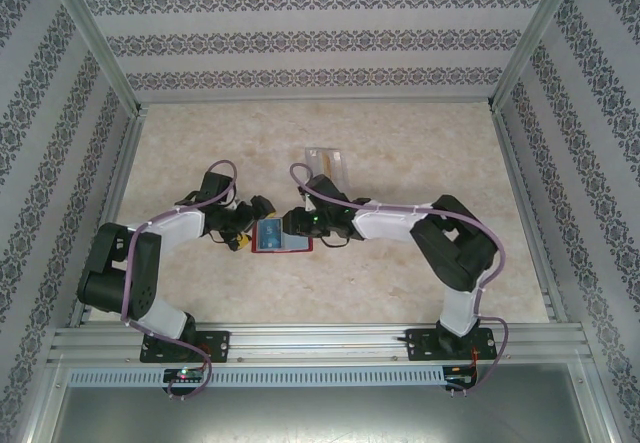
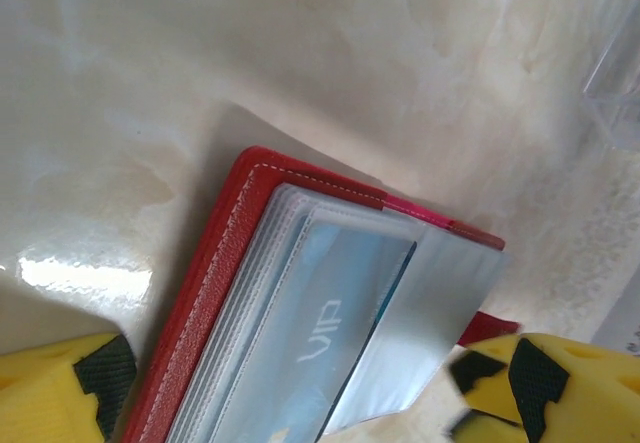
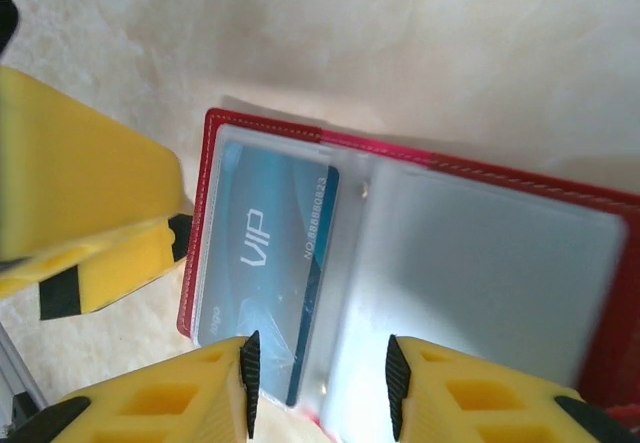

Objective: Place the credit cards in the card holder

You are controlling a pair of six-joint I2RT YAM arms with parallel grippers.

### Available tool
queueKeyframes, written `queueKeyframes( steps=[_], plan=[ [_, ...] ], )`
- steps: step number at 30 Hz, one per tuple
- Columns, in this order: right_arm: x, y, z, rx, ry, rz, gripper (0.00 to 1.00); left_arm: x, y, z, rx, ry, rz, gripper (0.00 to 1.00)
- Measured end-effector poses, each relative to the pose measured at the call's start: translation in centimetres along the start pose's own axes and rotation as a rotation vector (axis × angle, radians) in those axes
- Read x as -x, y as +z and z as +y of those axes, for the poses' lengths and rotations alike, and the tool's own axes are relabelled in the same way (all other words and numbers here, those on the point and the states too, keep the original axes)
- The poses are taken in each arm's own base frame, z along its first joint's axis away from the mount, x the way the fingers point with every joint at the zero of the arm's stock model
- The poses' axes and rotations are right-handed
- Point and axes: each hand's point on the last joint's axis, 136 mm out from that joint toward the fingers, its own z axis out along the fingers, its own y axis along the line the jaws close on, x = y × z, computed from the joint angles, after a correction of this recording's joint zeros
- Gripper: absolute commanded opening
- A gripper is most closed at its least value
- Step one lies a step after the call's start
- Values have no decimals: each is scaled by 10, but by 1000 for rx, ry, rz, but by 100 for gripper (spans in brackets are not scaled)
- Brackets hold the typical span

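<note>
Card holder point(image 1: 282, 235) lies open mid-table point(image 1: 400, 293), blue card point(image 3: 265, 238) seated inside. Right hand point(image 3: 320, 383) stands apart astride the card's end, and left hand point(image 2: 300, 378) is wide apart around the holder. The right should lift straight off, without dragging the card out.

We are bending both arms inward, so our grippers are meeting near the middle of the counter. Our left gripper point(image 1: 243, 235) is pointing right and holding its fingers point(image 2: 60, 393) spread wide. Our right gripper point(image 1: 296, 226) is pointing left, keeping its fingers point(image 3: 180, 408) apart, close beside the left fingertip.
</note>
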Motion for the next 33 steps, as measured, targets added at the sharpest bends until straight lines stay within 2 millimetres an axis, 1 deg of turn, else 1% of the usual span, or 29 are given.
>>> queueKeyframes(
  steps=[3,4,9,11,17,20,22,27,28,33],
  plan=[
    [6,-17,-4,-61,-39,-33,49,-2,-1,-1,19,55,-18,99],
    [6,-21,-8,-99,-50,-42,49,-3,-2,-1,26,77,-23,99],
    [4,-29,-28,-284,-97,-49,54,-8,-3,3,65,137,-28,99],
    [4,-28,-32,-332,-110,-45,54,-7,-5,6,84,146,-36,99],
    [4,-14,-47,-431,-131,-15,55,-7,-5,11,101,153,-43,99],
    [1,-8,-54,-455,-128,7,55,-7,-4,11,96,154,-43,100],
    [0,-5,-56,-464,-127,15,53,-7,-4,11,94,155,-44,98],
    [1,-5,-59,-478,-129,12,41,-7,-3,13,94,154,-46,94],
    [0,-5,-60,-479,-128,12,39,-7,-3,13,94,155,-46,94],
    [-1,-13,-60,-482,-130,1,40,-7,-1,16,91,153,-50,92]
  ],
)
